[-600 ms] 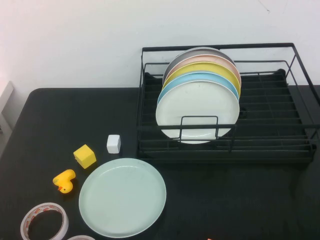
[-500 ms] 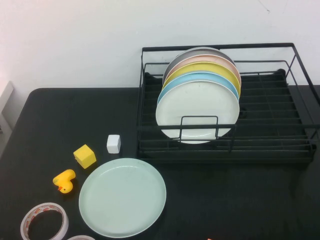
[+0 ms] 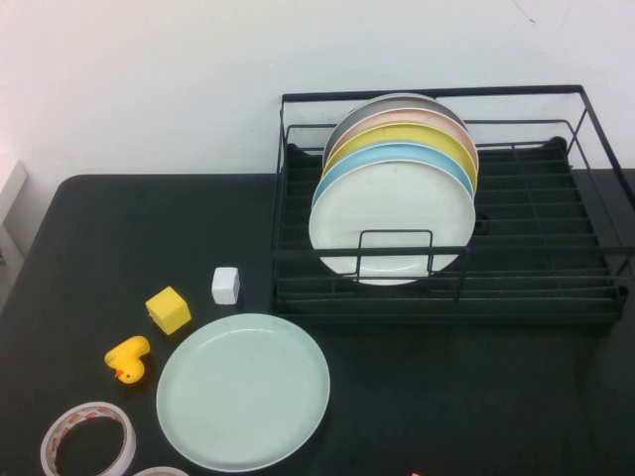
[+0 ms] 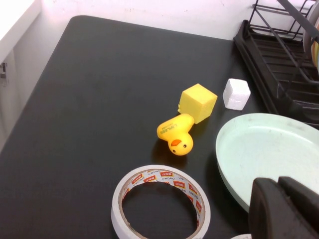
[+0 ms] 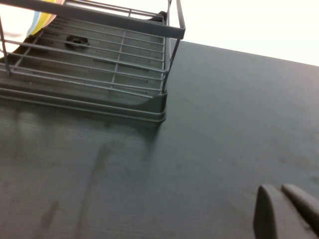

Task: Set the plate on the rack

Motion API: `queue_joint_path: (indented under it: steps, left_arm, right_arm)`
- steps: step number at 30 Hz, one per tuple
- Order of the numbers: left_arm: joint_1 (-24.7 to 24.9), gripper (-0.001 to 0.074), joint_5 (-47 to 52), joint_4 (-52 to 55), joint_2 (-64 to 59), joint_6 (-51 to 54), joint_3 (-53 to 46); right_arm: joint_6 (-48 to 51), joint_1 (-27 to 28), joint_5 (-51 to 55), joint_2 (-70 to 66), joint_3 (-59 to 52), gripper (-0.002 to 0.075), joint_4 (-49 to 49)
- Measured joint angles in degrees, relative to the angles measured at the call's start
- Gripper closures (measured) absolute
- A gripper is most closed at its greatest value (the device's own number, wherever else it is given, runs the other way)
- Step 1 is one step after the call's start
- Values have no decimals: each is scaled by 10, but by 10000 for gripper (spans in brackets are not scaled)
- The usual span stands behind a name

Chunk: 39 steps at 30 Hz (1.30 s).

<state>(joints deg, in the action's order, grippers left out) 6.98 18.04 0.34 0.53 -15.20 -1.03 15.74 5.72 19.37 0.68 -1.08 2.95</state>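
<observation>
The pale mint-green plate [image 3: 243, 391] lies flat on the black table, in front of the rack's left end; it also shows in the left wrist view [image 4: 271, 155]. The black wire rack [image 3: 595, 159] stands at the back right and holds several upright plates, a white one [image 3: 392, 203] in front. My left gripper [image 4: 279, 185] is shut and empty, short of the plate's near rim. My right gripper [image 5: 280, 191] is shut and empty over bare table, to the right of the rack's corner [image 5: 162, 107]. Neither gripper shows in the high view.
Left of the plate lie a yellow cube [image 3: 168, 309], a white cube [image 3: 225, 286], a yellow rubber duck [image 3: 128, 358] and a tape roll [image 3: 87, 440]. The rack's right half has open slots [image 3: 541, 213]. The table's left edge [image 4: 35, 89] is near.
</observation>
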Motion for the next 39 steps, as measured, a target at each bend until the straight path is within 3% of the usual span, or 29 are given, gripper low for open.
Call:
queue_joint_path:
  steps: [23, 32, 37, 39]
  left_arm:
    - [0, 738, 0, 0, 0, 0, 0]
    - [0, 738, 0, 0, 0, 0, 0]
    - [0, 737, -4, -3, 0, -7, 0]
    - [0, 737, -16, -54, 0, -39, 0]
  right_arm:
    - [0, 0, 0, 0, 0, 728, 27]
    - [0, 0, 4, 0, -3, 728, 204]
    - [0, 0, 8, 0, -4, 728, 419]
    - [0, 0, 6, 0, -4, 728, 517]
